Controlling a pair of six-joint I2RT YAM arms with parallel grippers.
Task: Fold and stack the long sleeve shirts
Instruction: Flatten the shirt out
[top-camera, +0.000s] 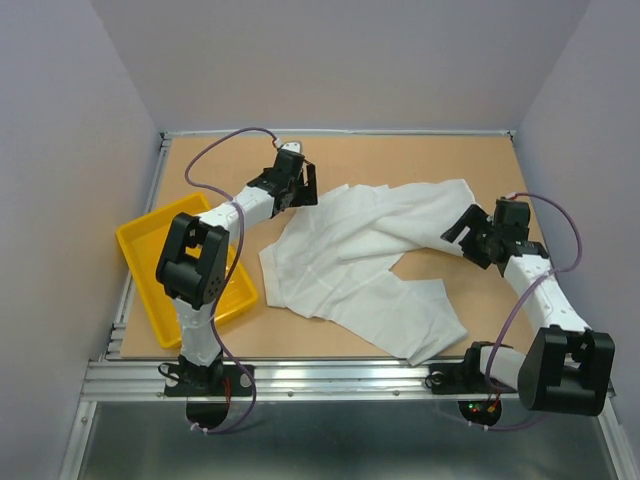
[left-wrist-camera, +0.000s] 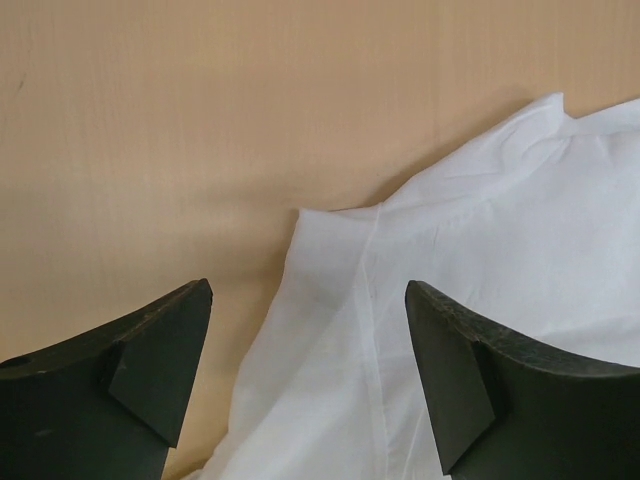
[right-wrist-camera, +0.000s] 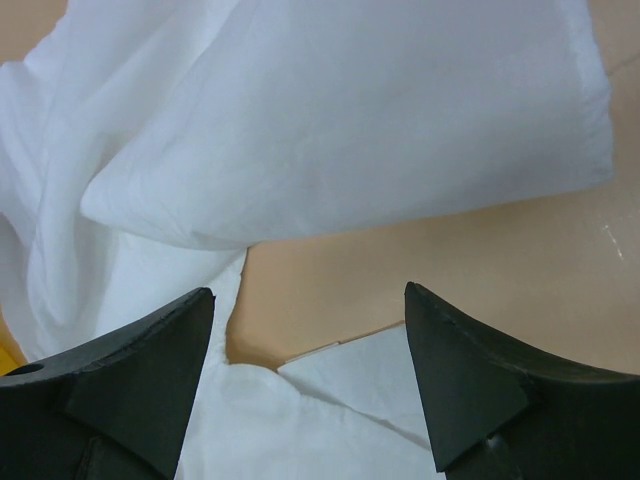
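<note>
- Far left: yellow tray (top-camera: 140, 262) on the table (top-camera: 420, 160), with the left arm's elbow raised above it.
- Left gripper (top-camera: 303, 192): reached far forward, wrist turned right toward the shirt's far left corner; jaws wide apart, nothing between them but a cloth edge and bare wood below.
- Risk here: pinching only that thin edge, likely to slip free or drag the whole garment instead of lifting a fold.
- Centre: white shirt (top-camera: 360, 250) spread loose and rumpled, unfolded, between the two grippers, its left hem near the tray.
- Risk here: overlapped layers, so easy to catch two plies at once and fold crookedly.
- Right gripper (top-camera: 466, 232): arm bent, reaching forward and left to the shirt's right end; jaws apart, empty, over a folded flap and a gap of table.
</note>
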